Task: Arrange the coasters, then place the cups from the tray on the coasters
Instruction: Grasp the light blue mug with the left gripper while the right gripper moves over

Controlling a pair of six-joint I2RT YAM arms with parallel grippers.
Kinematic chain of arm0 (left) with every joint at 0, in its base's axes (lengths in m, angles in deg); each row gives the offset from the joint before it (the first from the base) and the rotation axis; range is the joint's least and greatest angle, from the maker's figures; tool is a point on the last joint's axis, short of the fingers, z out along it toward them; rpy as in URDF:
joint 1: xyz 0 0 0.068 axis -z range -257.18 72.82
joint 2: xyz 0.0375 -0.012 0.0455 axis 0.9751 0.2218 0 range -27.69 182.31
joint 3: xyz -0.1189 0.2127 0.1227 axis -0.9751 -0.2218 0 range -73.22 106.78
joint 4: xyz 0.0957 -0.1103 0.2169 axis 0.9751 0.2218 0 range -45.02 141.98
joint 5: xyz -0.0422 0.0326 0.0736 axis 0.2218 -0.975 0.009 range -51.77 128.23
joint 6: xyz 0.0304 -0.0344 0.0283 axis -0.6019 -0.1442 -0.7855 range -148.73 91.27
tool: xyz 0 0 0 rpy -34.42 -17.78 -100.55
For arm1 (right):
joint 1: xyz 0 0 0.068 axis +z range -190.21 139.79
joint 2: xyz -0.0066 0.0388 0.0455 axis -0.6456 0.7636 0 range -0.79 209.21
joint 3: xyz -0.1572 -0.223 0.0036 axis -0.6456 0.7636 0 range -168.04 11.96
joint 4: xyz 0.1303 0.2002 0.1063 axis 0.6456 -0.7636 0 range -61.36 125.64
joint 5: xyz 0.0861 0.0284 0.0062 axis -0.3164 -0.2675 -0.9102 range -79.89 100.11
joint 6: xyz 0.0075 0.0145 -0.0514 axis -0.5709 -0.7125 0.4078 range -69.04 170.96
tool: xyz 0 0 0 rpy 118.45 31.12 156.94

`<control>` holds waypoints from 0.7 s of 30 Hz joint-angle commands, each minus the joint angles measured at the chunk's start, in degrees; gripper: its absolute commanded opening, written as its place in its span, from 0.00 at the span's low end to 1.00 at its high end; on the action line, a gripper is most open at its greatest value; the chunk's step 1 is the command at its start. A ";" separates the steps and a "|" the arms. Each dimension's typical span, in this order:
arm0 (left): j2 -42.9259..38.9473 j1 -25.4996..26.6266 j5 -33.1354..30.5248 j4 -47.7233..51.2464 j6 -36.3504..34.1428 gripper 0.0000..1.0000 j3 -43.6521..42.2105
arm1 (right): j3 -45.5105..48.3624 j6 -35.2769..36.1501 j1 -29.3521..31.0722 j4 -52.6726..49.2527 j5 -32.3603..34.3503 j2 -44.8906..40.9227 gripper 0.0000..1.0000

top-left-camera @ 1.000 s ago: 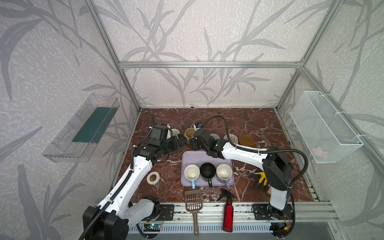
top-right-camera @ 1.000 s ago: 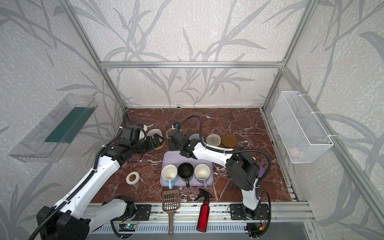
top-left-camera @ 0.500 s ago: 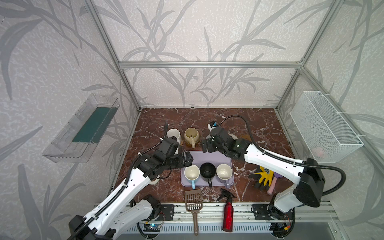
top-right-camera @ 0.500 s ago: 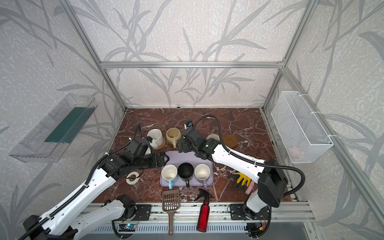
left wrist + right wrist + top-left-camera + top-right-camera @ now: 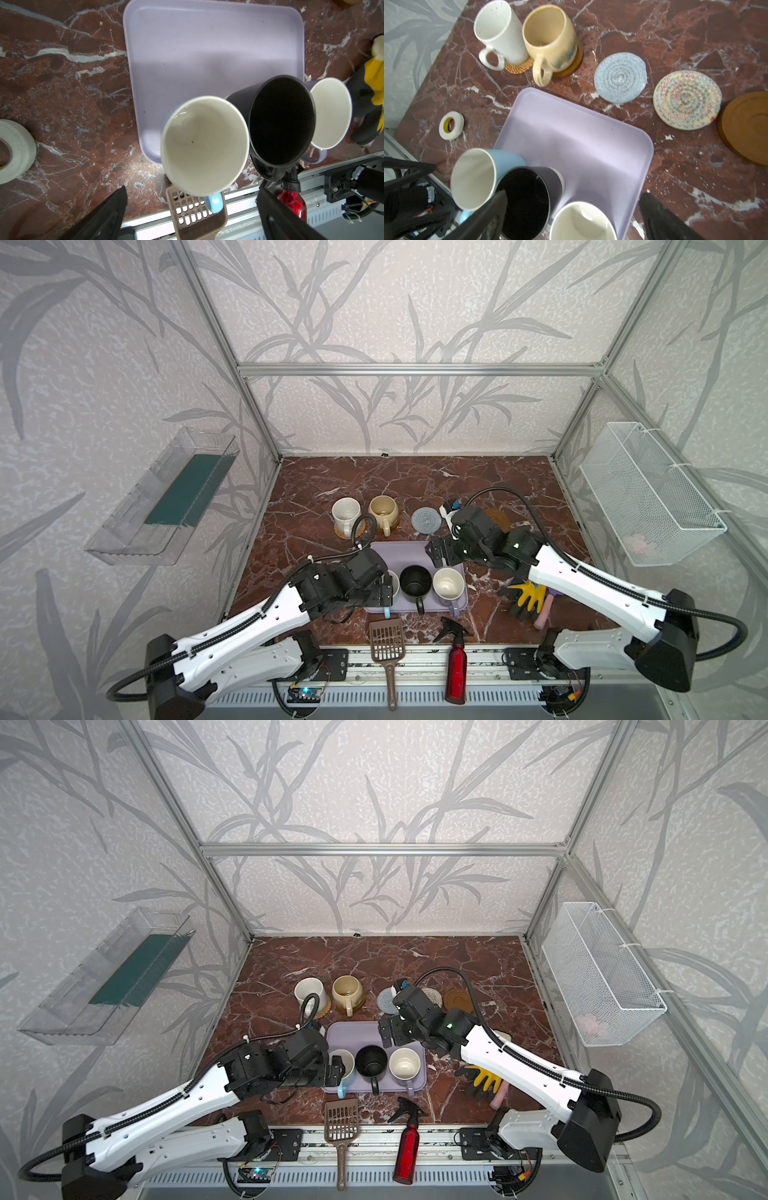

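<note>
Left gripper (image 5: 191, 188) jaws wide, nothing held. Blue mug (image 5: 203, 143) stands upright just ahead of the fingertips, centred between them in the left wrist view; can't tell if a finger touches it. Black mug (image 5: 280, 118) is just beside it toward one finger, and lavender mug (image 5: 330, 112) is further out the same way. All three stand in a row on the tray (image 5: 207, 52), at the edge nearest these jaws, handles pointing back at the gripper. Tape roll (image 5: 14, 149) lies on the table well off to the other finger's side. Scoop (image 5: 195, 216) and spray bottle (image 5: 291, 199) lie under the jaws.

Right gripper (image 5: 574, 194) jaws also wide and empty, hovering over the tray. In the right wrist view the lavender mug sits between the fingers below the tips, and the black mug is at one fingertip. Well ahead of these jaws, white mug (image 5: 496, 31) sits on the rattan coaster (image 5: 519, 66) and beige mug (image 5: 550, 37) on an amber coaster (image 5: 577, 60), side by side. The row continues with blue coaster (image 5: 619, 78), cream coaster (image 5: 686, 99) and second amber coaster (image 5: 745, 126), the last two just beside each other. Glove (image 5: 528, 597) lies under the right arm in a top view.
</note>
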 commanded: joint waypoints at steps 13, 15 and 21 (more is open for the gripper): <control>10.81 8.29 -6.21 -3.59 8.09 0.90 -0.28 | 5.34 -0.50 -0.21 -6.44 -2.02 -8.93 0.99; 11.97 8.47 -7.68 -1.15 8.19 0.84 0.34 | 6.20 -0.79 -0.21 -6.74 -1.45 -10.26 0.99; 11.90 8.55 -5.53 -5.08 8.42 0.68 -2.73 | 7.77 -1.50 -0.21 -7.22 -1.13 -11.58 0.99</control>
